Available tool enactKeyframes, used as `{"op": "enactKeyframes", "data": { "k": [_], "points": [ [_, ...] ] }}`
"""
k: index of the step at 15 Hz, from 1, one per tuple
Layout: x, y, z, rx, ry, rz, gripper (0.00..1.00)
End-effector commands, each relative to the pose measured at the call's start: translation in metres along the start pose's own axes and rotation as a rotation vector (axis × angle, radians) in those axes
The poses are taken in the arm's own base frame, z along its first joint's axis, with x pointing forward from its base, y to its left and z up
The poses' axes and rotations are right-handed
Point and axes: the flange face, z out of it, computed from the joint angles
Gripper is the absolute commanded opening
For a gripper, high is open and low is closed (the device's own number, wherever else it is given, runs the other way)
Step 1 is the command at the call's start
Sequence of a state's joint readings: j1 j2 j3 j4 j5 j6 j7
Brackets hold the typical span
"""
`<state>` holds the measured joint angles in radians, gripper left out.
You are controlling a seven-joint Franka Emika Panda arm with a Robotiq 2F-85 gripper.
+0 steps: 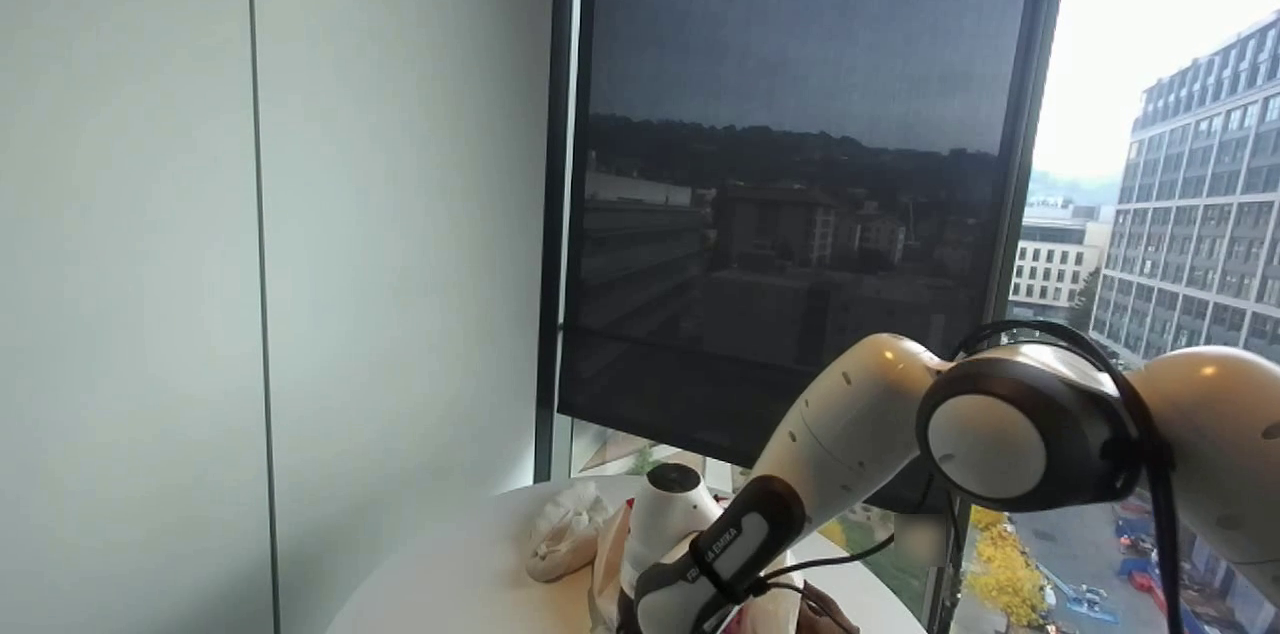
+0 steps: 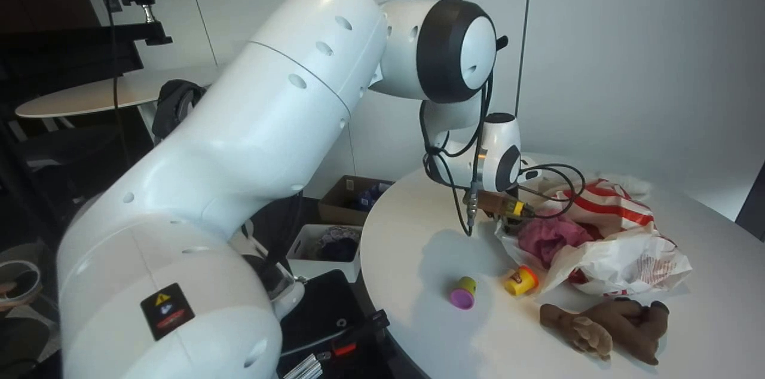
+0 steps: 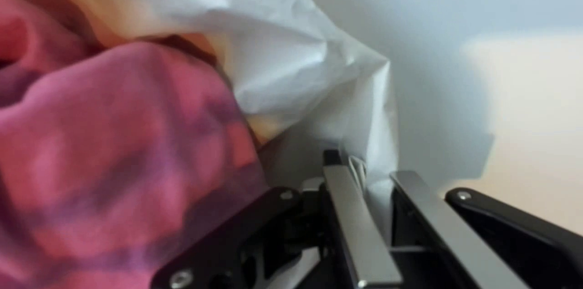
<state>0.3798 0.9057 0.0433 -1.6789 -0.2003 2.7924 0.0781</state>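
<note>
The gripper (image 3: 366, 168) has its fingers close to each other, one on either side of a fold in the rim of the white bag (image 3: 282, 47); whether they press on it cannot be told. From there the bag spreads out past the fingertips. It looks thin, light and limp, likely to slip or tear under a hard pull; a gathered fold of rim, taken deep between the fingers, should hold better than one layer. Left of the gripper in the wrist view, a pink cloth (image 3: 123, 152) bunches at the bag's mouth, soft and probably adding weight. Farther from the gripper, in an exterior view, a yellow tub (image 2: 519, 281) lies just beside the bag, then a brown soft toy (image 2: 627, 325).
</note>
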Motion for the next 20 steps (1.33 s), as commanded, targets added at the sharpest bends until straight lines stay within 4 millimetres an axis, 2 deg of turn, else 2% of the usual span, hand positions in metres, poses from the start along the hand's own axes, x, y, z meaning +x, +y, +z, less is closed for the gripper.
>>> {"op": "enactKeyframes", "data": {
  "k": [1,4,7,15,20],
  "points": [
    [0.010,0.030,-0.029,0.189,-0.036,0.051,0.18],
    [0.008,0.056,-0.038,0.350,-0.085,0.109,0.18],
    [0.006,0.070,-0.047,0.514,-0.137,0.158,0.19],
    [0.014,0.056,-0.103,0.940,-0.198,0.251,0.19],
    [0.021,0.047,-0.145,1.019,-0.129,0.249,0.18]
  ]
}}
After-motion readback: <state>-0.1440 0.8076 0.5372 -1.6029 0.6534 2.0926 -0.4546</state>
